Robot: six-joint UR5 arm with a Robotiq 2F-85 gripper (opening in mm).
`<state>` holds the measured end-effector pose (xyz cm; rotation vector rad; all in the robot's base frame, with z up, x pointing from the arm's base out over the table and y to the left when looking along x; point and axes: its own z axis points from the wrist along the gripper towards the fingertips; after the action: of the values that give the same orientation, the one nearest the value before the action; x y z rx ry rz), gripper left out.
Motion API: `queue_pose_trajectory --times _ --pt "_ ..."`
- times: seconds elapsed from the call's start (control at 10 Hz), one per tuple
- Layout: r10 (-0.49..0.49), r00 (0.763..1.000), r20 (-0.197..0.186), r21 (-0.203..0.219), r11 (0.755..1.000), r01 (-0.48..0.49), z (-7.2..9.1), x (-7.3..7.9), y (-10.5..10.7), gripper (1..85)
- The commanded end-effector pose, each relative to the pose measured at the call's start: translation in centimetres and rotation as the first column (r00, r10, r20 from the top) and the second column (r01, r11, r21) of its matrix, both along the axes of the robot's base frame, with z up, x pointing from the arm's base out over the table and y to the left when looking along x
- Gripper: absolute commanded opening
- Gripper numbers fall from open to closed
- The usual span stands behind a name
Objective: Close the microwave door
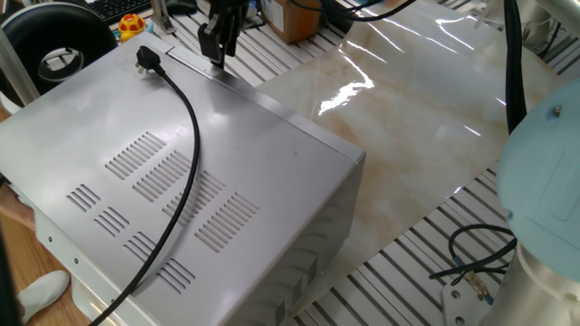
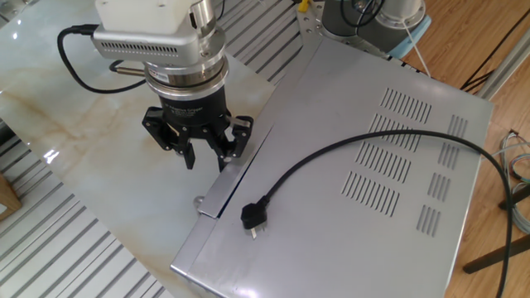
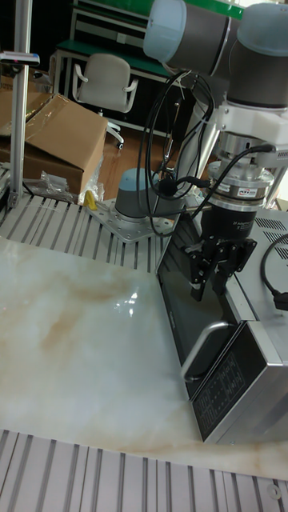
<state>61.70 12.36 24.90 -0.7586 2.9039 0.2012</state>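
**Tall fixed view: gripper at the door's upper edge**

Tall fixed view gives us the clearest look at the front, so we start there with the biggest thing, the microwave (image 3: 256, 352). It stands on the marble-patterned tabletop (image 3: 72, 336) below and to the side of the gripper, a silver-grey box whose top carries rows of slanted vent slots (image 2: 389, 157) in the other fixed view. Behind the gripper in the tall view we see the robot arm (image 3: 216, 40) rising from its round base (image 3: 136, 204).

Next in size is the microwave door (image 3: 188, 308), directly beneath the gripper: a dark glass panel with a curved silver handle (image 3: 204, 344) lower down and a dark control strip (image 3: 228, 384) beside it. We see it leaning slightly out from the casing at its upper edge, not flush. In the other fixed view its top edge shows as a narrow silver strip (image 2: 228, 186) just under the fingers.

The black power cord (image 2: 348, 149) lies across the casing top, away from the gripper, ending in a plug (image 2: 252, 218) that rests near the door strip.

Smallest, the gripper (image 2: 207, 155) points downward with its fingers (image 2: 190, 153) spread and nothing between them; the fingertips sit at the door's top edge, though we cannot tell whether they touch it.
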Motion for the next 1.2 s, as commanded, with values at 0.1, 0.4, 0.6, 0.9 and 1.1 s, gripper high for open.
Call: queue_pose_trajectory --times 0.1,0.4,0.6,0.9,1.1 --pt "-0.005 1.000 -0.001 0.015 1.000 0.005 0.1 0.2 0.9 45.7" --pt "-0.006 1.000 -0.001 0.016 1.000 0.006 0.1 0.2 1.5 47.0" --pt "0.003 1.000 0.000 0.012 1.000 -0.003 0.2 0.1 0.6 46.7" --pt "0.037 0.999 -0.003 -0.003 0.999 -0.037 0.4 -1.3 -2.7 46.0" --pt "0.037 0.999 -0.006 -0.021 0.999 -0.037 0.4 -1.5 -3.2 43.7"
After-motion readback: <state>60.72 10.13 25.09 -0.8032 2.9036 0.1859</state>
